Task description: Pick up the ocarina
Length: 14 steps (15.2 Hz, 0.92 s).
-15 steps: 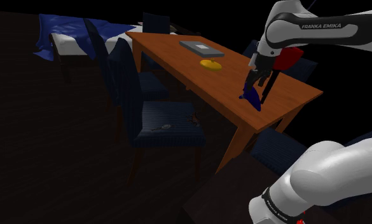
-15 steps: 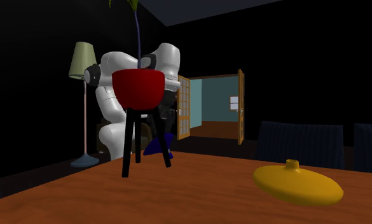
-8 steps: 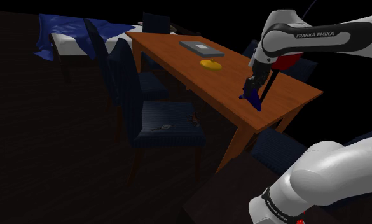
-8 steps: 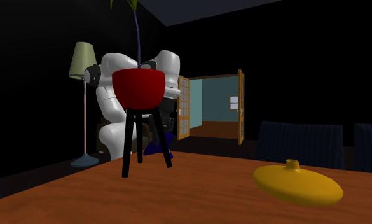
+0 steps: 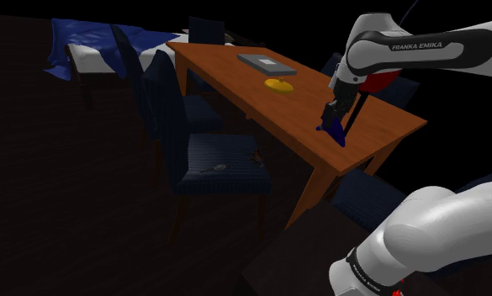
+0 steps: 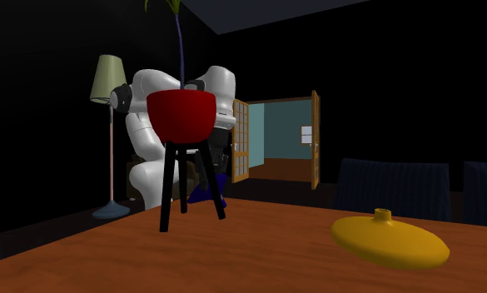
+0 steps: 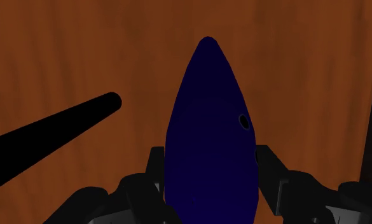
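Nearest obstacle: the plant stand (image 6: 181, 112), a red pot on black tripod legs, stands on the table (image 5: 227, 76) just beside the gripper (image 5: 331, 122). In the wrist view one black leg (image 7: 57, 130) slants in close along one side of the dark blue ocarina (image 7: 206, 146). The table's edge runs near its other side. Bare tabletop lies beyond the ocarina's tip. The yellow vessel (image 5: 277, 85) and grey book (image 5: 267, 63) lie close together, farther along. Dark chairs (image 5: 210, 164) line the table's side at the shoulder view's left.
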Tool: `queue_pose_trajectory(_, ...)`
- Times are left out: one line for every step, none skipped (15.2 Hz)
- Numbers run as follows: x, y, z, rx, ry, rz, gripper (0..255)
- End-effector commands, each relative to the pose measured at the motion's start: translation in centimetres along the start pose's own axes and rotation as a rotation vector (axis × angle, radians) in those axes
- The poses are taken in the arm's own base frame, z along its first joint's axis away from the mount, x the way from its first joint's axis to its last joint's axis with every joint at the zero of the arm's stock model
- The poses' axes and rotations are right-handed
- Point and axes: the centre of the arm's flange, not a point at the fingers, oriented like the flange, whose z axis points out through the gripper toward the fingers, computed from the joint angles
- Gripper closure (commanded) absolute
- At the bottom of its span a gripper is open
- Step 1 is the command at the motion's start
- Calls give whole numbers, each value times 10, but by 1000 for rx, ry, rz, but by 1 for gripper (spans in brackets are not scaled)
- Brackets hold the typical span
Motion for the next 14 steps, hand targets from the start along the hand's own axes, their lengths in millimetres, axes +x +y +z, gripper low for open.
queue_pose_trajectory(0,1,2,1,-6,0,255)
queue_pose_trajectory(0,2,-3,1,-6,0,255)
queue_pose_trajectory(0,2,-9,1,-6,0,255)
queue_pose_trajectory(0,3,-14,1,-6,0,255)
queue_pose_trajectory(-1,3,-19,1,-6,0,255)
queue_pose_trajectory(-1,4,-24,1,-6,0,255)
queue_pose_trajectory(-1,5,-30,1,-6,0,255)
queue_pose_trajectory(-1,5,-35,1,-6,0,255)
queue_pose_trajectory(-2,6,-40,1,-6,0,255)
queue_pose_trajectory(-2,7,-45,1,-6,0,255)
queue_pose_trajectory(-2,7,-51,1,-6,0,255)
queue_pose_trajectory(-2,8,-56,1,-6,0,255)
queue_pose_trajectory(-3,9,-61,1,-6,0,255)
queue_pose_trajectory(-3,9,-66,1,-6,0,255)
